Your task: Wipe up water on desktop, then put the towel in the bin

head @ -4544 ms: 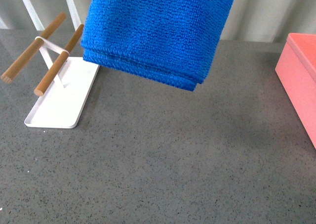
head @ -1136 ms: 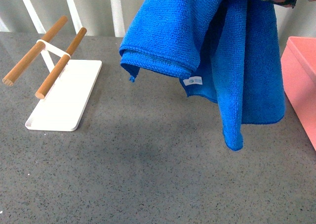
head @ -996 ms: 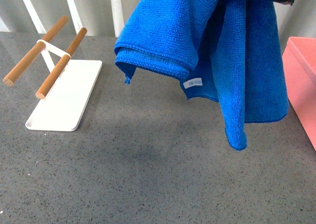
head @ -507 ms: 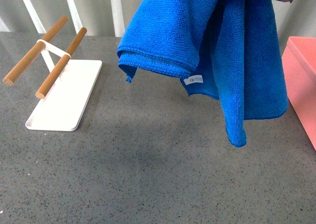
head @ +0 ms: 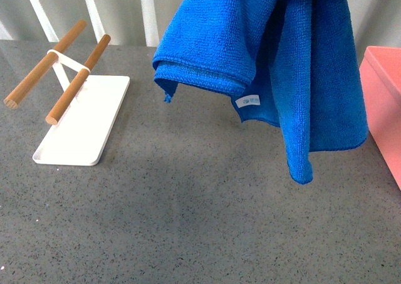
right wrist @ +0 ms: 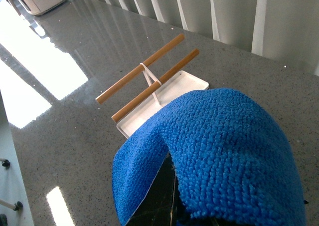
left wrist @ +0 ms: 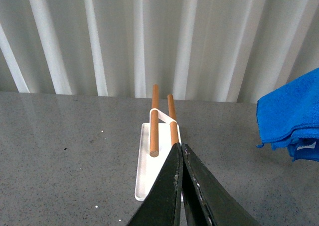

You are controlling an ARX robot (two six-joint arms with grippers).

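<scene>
The blue towel (head: 269, 64) hangs in the air from the top right of the front view, one folded part to the left and a long corner drooping toward the desktop (head: 188, 215). My right gripper (right wrist: 172, 173) is shut on the towel (right wrist: 229, 146), which drapes over its dark fingers and hides most of them. The pink bin (head: 383, 102) shows at the right edge of the front view, just right of the hanging cloth. My left gripper (left wrist: 181, 147) is shut with nothing in it, above the desktop (left wrist: 60, 166); the towel (left wrist: 291, 121) shows off to one side.
A flat white tray (head: 81, 130) with two wooden rods (head: 75, 80) stands at the back left of the desktop; the tray (left wrist: 142, 166) also lies just beyond my left gripper. White vertical slats (head: 147, 11) run behind the desk.
The towel has unfolded from a compact fold into a long hanging drape and shifted right toward the bin. In the last second it only sways slightly.
</scene>
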